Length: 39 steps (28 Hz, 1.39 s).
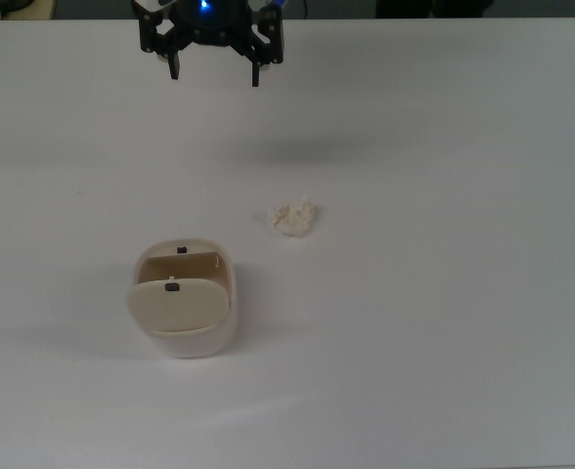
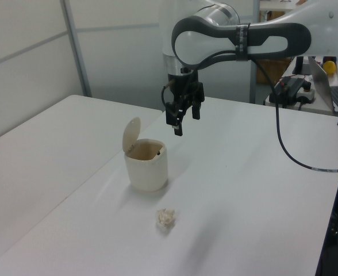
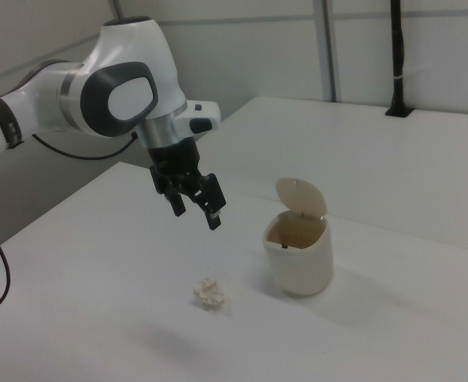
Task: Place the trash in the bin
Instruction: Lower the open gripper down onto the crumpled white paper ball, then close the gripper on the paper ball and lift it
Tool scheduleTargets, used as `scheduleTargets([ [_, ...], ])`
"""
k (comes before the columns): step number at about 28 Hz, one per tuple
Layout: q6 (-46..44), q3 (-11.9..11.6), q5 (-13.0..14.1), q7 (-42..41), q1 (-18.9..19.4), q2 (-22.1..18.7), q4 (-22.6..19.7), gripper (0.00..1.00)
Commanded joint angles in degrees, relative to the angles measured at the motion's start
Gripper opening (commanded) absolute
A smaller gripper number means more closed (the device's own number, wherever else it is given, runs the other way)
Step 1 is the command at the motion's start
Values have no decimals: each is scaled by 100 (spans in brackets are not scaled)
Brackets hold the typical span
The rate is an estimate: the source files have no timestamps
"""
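Note:
The trash (image 1: pixel 294 218) is a small crumpled off-white wad lying on the white table, also seen in the left view (image 2: pixel 166 217) and the right view (image 3: pixel 209 293). The cream bin (image 1: pixel 201 342) stands to the wad's lower left in the top view, its flap lid (image 1: pixel 173 302) swung up so the inside shows. The bin also appears in the left view (image 2: pixel 147 169) and the right view (image 3: pixel 299 261). My gripper (image 1: pixel 215 76) hangs open and empty high above the table, well apart from both; it shows again in the left view (image 2: pixel 185 122) and the right view (image 3: pixel 196 216).
In the left view a black cable (image 2: pixel 290 149) hangs from my arm and runs to the table's right edge, below a laptop (image 2: pixel 330 95) and a black device (image 2: pixel 292 89) at the far right. A black post (image 3: pixel 396 60) stands at the table's far edge in the right view.

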Motion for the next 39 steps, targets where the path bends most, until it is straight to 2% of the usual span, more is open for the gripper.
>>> scheduleTargets([
  [1, -127, 4, 94, 54, 13, -37, 6, 100],
  [6, -101, 48, 121, 28, 31, 7, -38, 100],
  [10, -66, 57, 287, -419, 84, 95, -161, 100],
  [12, -57, 74, 349, -788, 93, 191, -205, 100],
  [13, -22, 161, 428, -1103, 93, 314, -240, 100],
  [18, 162, 320, 446, -1501, 93, 683, -266, 100],
  [22, 478, 496, 367, -1773, 93, 842, -433, 100],
  [25, 970, 636, 218, -1853, 101, 974, -723, 100],
  [27, 1190, 751, 51, -1853, 110, 1070, -820, 100],
  [28, 1321, 821, -132, -1836, 136, 1219, -864, 100],
  [31, 1472, 857, -371, -1756, 215, 1500, -847, 100],
  [39, 1806, 865, -424, -1704, 260, 1782, -838, 100],
])
